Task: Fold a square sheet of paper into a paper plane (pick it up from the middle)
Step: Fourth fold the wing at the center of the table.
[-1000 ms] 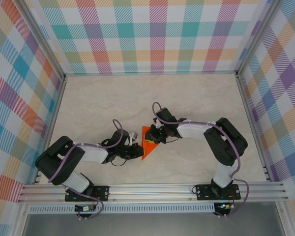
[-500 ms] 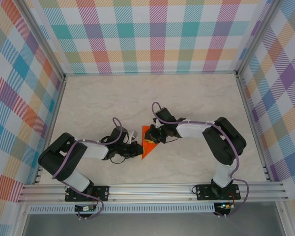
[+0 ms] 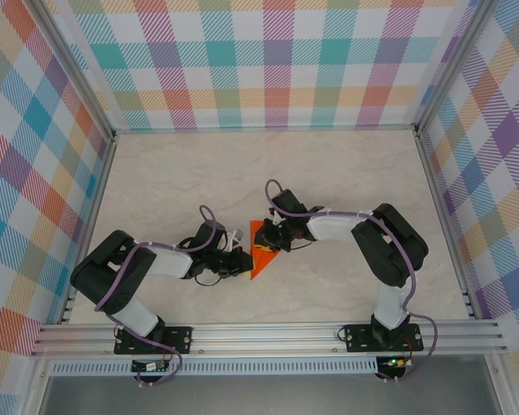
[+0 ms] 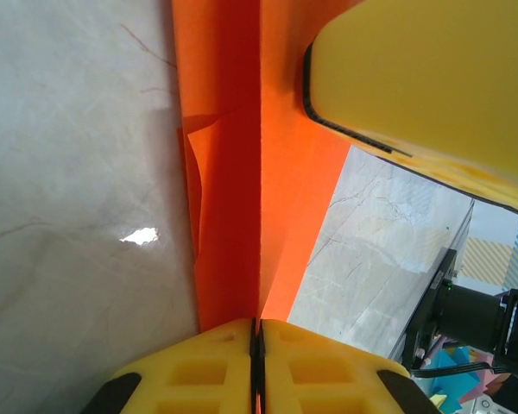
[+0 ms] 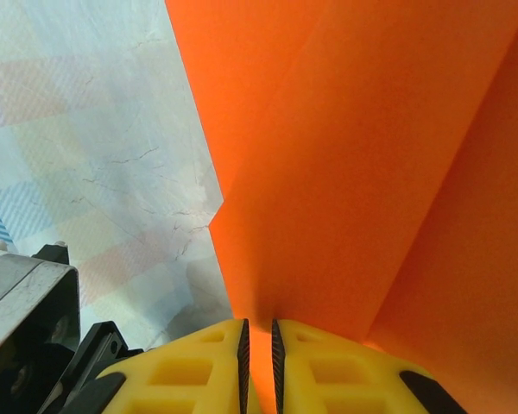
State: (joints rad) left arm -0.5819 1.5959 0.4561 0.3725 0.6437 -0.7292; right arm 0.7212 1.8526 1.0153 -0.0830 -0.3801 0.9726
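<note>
Orange paper plane lay on the worktop, caught in the left grip. Left fingers clenched on its centre crease; right fingers opposite, part open over the flap edge. Likely final creasing step. Next move probably needs a steady pull along the crease without tearing.

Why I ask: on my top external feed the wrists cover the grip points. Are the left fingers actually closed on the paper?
Observer: Yes. The left fingers are shut, and the centre crease of the paper plane runs straight into the seam between them.
Operator: And the right side?
Observer: The right fingers stand part open over the orange sheet, with just a slim gap left between them.
</note>
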